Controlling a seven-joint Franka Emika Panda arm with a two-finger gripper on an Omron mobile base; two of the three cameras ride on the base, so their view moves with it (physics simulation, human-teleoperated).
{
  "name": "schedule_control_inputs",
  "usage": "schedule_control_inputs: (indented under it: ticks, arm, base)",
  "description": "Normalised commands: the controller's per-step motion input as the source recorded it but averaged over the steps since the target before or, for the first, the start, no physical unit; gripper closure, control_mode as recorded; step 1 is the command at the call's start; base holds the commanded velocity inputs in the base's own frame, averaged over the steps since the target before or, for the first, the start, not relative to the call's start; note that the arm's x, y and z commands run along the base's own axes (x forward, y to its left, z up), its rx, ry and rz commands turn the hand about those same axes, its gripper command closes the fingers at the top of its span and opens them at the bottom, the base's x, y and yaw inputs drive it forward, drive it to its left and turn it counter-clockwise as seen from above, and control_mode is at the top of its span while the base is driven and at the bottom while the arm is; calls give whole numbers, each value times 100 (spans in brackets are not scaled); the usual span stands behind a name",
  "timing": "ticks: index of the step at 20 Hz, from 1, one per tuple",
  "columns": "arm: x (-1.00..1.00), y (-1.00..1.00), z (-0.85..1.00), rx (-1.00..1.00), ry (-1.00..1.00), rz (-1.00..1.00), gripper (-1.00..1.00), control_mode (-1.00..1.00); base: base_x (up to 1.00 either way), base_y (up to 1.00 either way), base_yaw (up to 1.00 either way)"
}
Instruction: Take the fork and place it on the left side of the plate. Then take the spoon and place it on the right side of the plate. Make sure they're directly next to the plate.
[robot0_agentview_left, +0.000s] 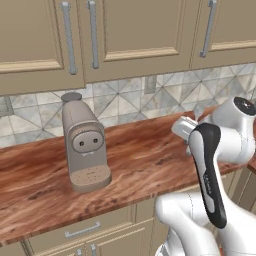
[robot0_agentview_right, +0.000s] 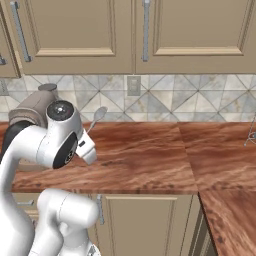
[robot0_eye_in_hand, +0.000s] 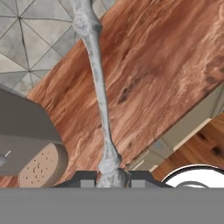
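2 dark fingertips (robot0_eye_in_hand: 85, 177) of the claw (robot0_eye_in_hand: 111, 176) pinch the end of the spoon's (robot0_eye_in_hand: 99, 94) thin handle in the hand view. Its grey shaft runs up and away from them, above the wooden surface (robot0_eye_in_hand: 166, 65). In the right base view, the spoon's oval bowl shows above the white arm against the tiled backsplash (robot0_agentview_right: 170, 100). Nearby on the surface stands a beige coffee machine (robot0_agentview_left: 84, 145).
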Motion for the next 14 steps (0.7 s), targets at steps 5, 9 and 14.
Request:
schedule_control_inputs:
  ticks: [5, 9, 14]
  arm:
    - [-4, 7, 0, -2, 0, 0, 100, 100]
    - [0, 0, 0, 0, 0, 0, 100, 100]
    - [0, 0, 0, 0, 0, 0, 100, 100]
  base:
    - [-5, 3, 0]
    - [-35, 24, 0]
    - [-54, 28, 0]
